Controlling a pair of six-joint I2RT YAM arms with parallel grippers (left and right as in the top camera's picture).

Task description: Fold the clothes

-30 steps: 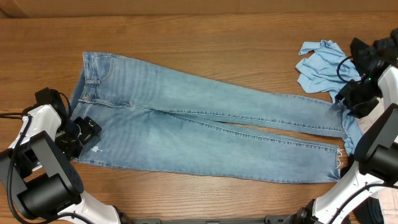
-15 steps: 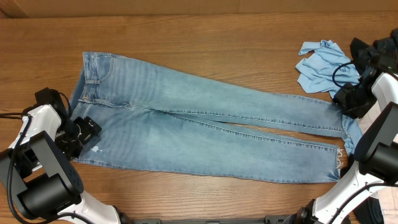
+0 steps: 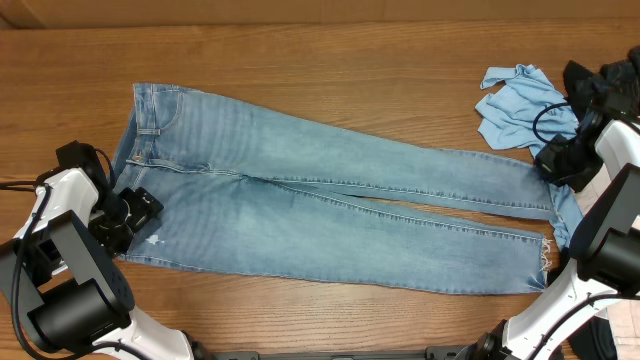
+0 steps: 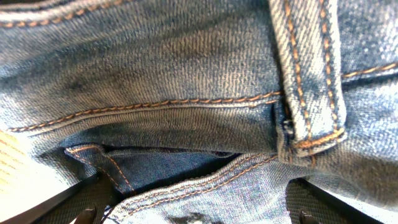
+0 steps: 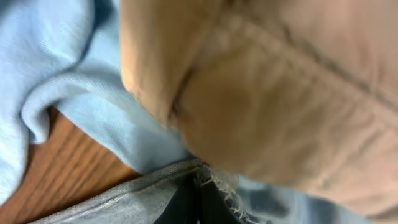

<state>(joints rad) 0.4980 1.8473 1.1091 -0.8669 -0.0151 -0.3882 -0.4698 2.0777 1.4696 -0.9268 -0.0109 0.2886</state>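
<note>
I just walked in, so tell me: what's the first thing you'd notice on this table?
A long pair of light blue jeans lies stretched flat across the middle of the wooden table, with the waistband at the left and the frayed hems at the right. A crumpled sky-blue T-shirt sits at the right end, close to the leg ends.

Denim of the jeans (image 4: 186, 81) fills the left wrist view. The left gripper (image 3: 136, 209) shows only its fingers (image 4: 68, 202), cut off at the bottom edge, and is wide open. Blurred beige cloth (image 5: 280, 93) fills most of the right wrist view. Overhead, the right gripper (image 3: 562, 166) partly hides the upper leg's hem and the T-shirt's (image 3: 515, 105) right edge.
</note>
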